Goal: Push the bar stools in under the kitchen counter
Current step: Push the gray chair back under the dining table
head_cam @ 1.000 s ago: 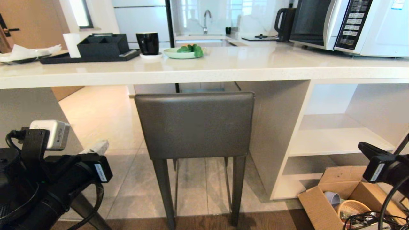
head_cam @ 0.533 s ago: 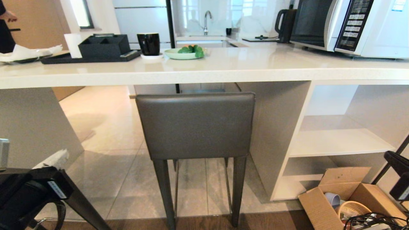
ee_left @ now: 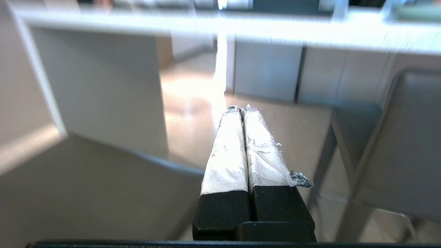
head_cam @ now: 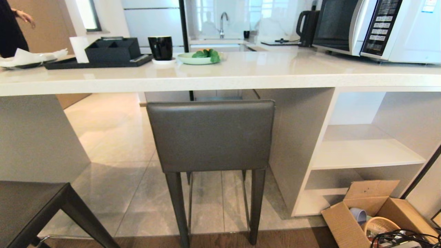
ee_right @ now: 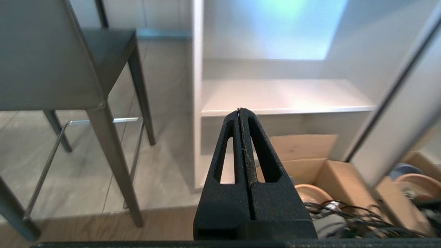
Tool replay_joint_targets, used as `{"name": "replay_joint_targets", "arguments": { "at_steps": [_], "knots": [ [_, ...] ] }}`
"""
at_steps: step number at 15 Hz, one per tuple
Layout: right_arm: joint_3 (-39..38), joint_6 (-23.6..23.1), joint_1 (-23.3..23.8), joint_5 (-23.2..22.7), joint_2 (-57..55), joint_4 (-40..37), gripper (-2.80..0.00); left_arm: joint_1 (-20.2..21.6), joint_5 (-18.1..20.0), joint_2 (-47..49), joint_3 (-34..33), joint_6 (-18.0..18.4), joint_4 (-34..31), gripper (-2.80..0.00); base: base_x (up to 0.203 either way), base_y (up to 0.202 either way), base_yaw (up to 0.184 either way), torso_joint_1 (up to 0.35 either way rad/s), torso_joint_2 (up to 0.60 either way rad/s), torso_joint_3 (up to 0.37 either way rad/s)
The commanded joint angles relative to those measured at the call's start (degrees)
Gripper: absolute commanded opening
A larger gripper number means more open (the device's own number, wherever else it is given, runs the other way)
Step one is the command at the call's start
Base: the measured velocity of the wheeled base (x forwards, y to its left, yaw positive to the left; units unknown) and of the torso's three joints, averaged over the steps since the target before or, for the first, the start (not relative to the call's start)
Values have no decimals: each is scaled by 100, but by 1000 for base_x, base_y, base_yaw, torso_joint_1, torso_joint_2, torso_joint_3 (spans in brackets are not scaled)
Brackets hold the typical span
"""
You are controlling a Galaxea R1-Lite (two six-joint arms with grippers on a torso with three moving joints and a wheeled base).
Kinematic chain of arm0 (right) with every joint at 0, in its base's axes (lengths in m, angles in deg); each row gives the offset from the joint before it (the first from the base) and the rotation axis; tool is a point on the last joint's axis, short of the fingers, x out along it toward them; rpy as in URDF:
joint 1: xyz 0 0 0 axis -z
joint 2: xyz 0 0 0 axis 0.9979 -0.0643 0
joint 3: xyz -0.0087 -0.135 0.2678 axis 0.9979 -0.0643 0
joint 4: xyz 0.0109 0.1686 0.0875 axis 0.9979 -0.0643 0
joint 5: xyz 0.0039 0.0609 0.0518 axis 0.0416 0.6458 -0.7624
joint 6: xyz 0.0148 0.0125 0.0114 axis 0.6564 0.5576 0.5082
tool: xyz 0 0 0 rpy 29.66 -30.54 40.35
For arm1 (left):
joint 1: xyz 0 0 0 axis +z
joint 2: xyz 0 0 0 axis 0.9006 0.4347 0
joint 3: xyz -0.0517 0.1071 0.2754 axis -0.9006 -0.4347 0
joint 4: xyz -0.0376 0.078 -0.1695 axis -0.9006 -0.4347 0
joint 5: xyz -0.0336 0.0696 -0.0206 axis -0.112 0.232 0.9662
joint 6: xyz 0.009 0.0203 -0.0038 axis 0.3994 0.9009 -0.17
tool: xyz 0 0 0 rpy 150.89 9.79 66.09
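One bar stool (head_cam: 210, 136) stands straight ahead, its backrest just below the edge of the white kitchen counter (head_cam: 220, 81) and its seat under the slab. A second bar stool (head_cam: 31, 203) shows only a seat corner at the bottom left, out from the counter. Neither arm appears in the head view. In the left wrist view my left gripper (ee_left: 241, 109) is shut and empty above that nearer stool's seat (ee_left: 86, 193). My right gripper (ee_right: 240, 110) is shut and empty, facing the white shelving (ee_right: 286, 96), with the tucked stool (ee_right: 51, 58) off to its side.
An open cardboard box (head_cam: 375, 213) with bowls and cables sits on the floor by the shelving. On the counter stand a microwave (head_cam: 379, 27), kettle, green plate (head_cam: 198, 57), black mug and black tray (head_cam: 100, 55). A person (head_cam: 13, 27) stands at the far left behind the counter.
Both arms have dropped out of the head view. The nearer stool's seat at the bottom left is now uncovered. The person at the far left has stepped further into view.
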Motion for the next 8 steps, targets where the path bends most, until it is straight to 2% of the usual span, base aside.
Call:
{"name": "replay_joint_targets", "arguments": {
  "at_steps": [1,3,4,6,8],
  "knots": [
    [445,-37,247,46,1012,-731,-280,147,175,-1250,36,136,-514,-280,0,0,0,0,0,0],
    [549,-446,508,46,1415,-937,-280,258,420,-1865,137,180,-1743,-280,0,0,0,0,0,0],
    [566,-637,521,39,1573,-978,-280,339,502,-1957,220,185,-1933,-280,0,0,0,0,0,0],
    [542,-674,526,34,1687,-1007,-280,419,569,-2210,179,199,-2133,-280,0,0,0,0,0,0],
    [364,-697,522,27,2068,-1147,-280,473,964,-2748,8,191,-2370,-280,0,0,0,0,0,0]
  ]
}}
